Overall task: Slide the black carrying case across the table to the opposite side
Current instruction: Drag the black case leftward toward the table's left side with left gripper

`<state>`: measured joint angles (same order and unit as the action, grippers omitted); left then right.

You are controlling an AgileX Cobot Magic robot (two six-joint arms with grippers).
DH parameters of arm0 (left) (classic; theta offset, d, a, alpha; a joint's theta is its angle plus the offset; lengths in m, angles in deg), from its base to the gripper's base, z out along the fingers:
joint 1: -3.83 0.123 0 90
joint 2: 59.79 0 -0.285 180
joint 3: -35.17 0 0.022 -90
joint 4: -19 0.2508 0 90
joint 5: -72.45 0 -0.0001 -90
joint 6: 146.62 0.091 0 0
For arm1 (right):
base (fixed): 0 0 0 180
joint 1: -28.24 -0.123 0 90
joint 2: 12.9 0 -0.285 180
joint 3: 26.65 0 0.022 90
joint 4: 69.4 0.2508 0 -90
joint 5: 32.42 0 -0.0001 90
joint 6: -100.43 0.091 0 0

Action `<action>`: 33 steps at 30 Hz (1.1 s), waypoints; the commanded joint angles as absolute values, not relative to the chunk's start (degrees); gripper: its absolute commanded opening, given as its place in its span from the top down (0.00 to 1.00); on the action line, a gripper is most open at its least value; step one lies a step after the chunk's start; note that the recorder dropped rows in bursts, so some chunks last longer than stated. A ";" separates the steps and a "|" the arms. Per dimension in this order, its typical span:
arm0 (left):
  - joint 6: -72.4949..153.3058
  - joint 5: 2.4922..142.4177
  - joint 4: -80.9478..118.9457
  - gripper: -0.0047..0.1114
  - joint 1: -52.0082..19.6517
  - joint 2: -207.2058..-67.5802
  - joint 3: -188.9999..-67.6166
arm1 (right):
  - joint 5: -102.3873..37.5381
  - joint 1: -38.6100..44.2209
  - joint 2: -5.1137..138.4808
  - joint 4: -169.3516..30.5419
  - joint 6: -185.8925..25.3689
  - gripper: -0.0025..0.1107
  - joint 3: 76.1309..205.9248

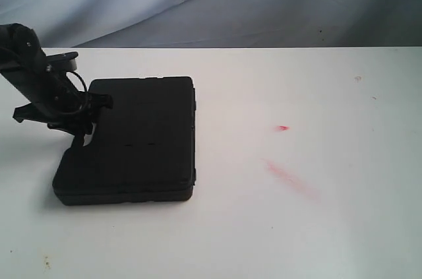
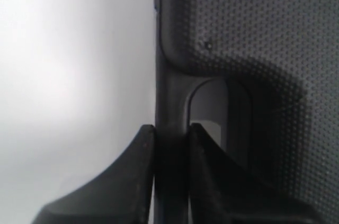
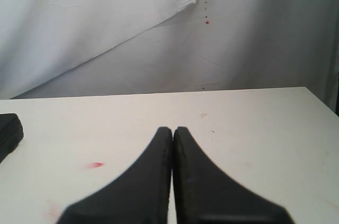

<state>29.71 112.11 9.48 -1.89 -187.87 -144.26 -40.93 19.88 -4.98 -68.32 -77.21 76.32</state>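
Counter (image 1: 297, 226) was plain white and mostly bare. It had a red smear (image 1: 290, 179) and a small red spot (image 1: 282, 128) right of the middle in the exterior view, plus a few tiny dark specks. Behind it hung a pale greyish cloth (image 1: 198, 2), creased, with one long diagonal fold.

The case (image 1: 142, 140) lay flat on the left part of the counter, well apart from the right side. My left claw (image 2: 170, 128) was clamped on the thin bar beside the handle slot (image 2: 212, 113), one finger outside the edge and one down in the slot. My right claw (image 3: 173, 128) was pinched fully together on nothing, hovering over bare counter.

Hard to read: from outside, the left claw and the case were both black and blurred into one blob, so the grip only showed in the wrist view. The right wrist view cut the case down to one corner at the frame edge. My left arm (image 1: 26, 61) ran off the side of the exterior view.
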 commanded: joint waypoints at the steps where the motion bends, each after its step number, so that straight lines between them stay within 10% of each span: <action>1: 32.58 115.11 14.41 0.96 0.88 -188.91 -142.85 | -40.26 20.27 -5.11 -68.18 -77.66 0.98 76.13; 33: 35.47 113.47 13.39 0.95 3.57 -188.91 -142.85 | -40.26 20.27 -5.11 -68.18 -77.66 0.98 76.13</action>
